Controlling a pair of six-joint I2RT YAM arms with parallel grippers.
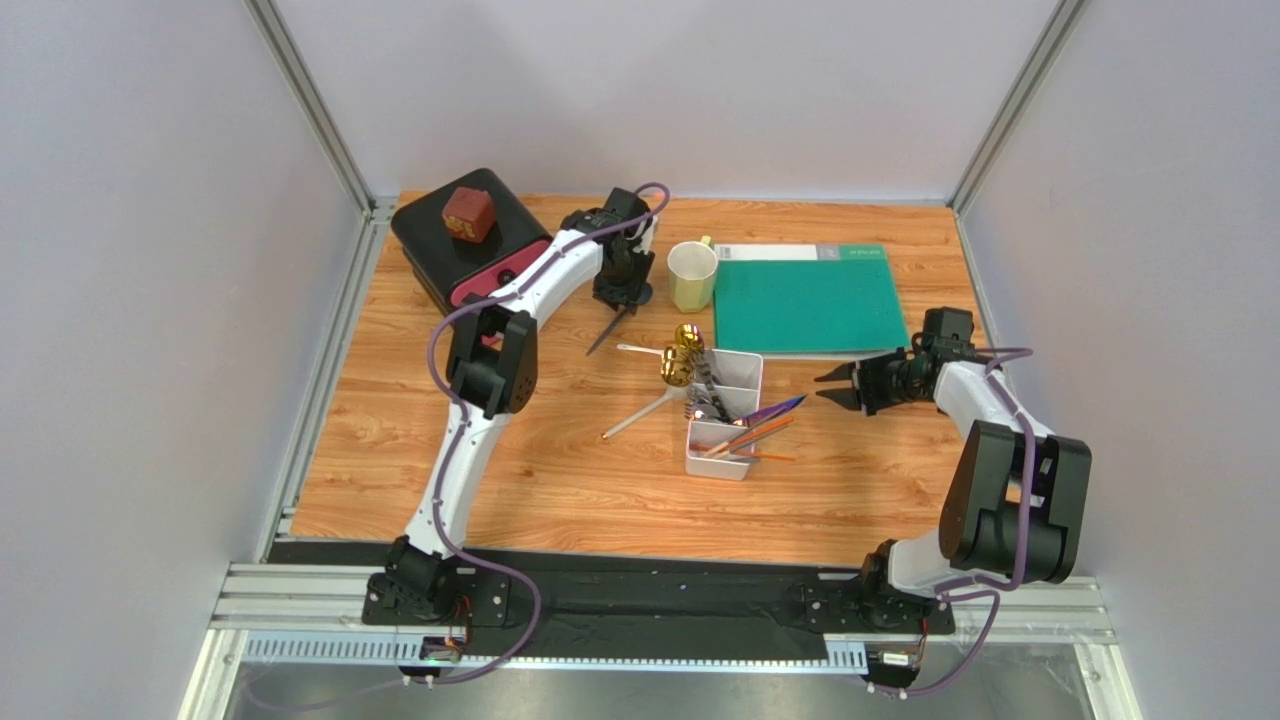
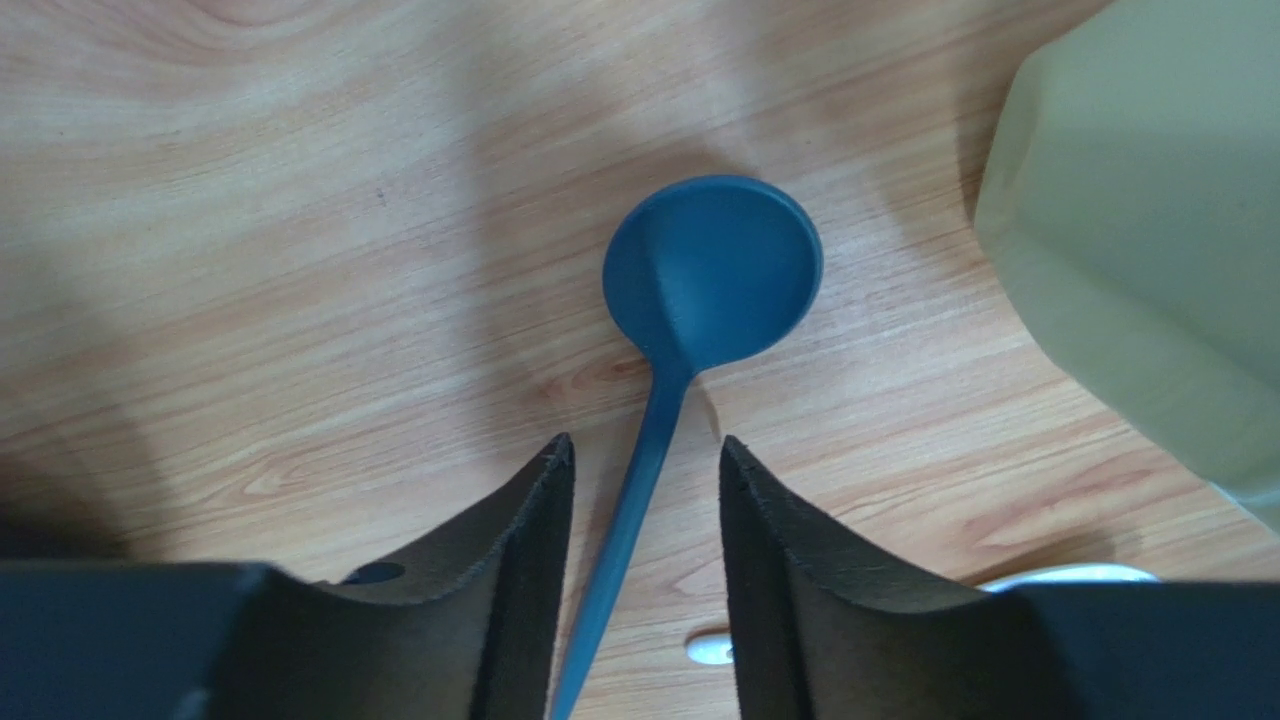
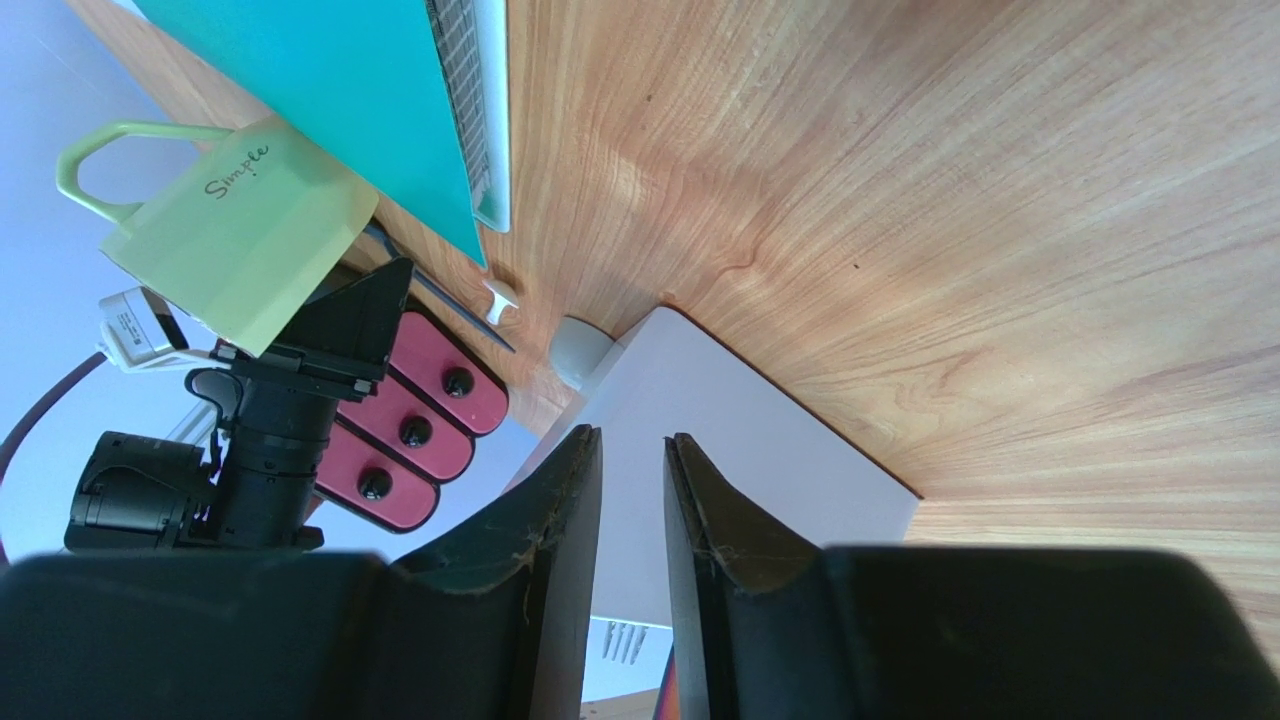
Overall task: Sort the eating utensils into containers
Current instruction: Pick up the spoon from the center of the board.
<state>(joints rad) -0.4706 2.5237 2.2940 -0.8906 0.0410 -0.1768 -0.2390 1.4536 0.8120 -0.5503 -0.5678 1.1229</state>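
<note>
Left wrist: the left gripper (image 2: 646, 450) stands spread astride the spoon (image 2: 706, 278) handle, flat on the table (image 2: 301, 225) by the cup (image 2: 1142, 225). Pinched unevenly, the thin handle could skid or twist loose. The right gripper (image 3: 634, 440), slightly parted, holds nothing.

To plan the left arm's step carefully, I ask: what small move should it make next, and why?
Probably it should close the left tool on the blue spoon. The spoon lies flat on the table and its handle runs between the open jaws, with a gap on each side. Closing should secure the handle before any lift.
</note>
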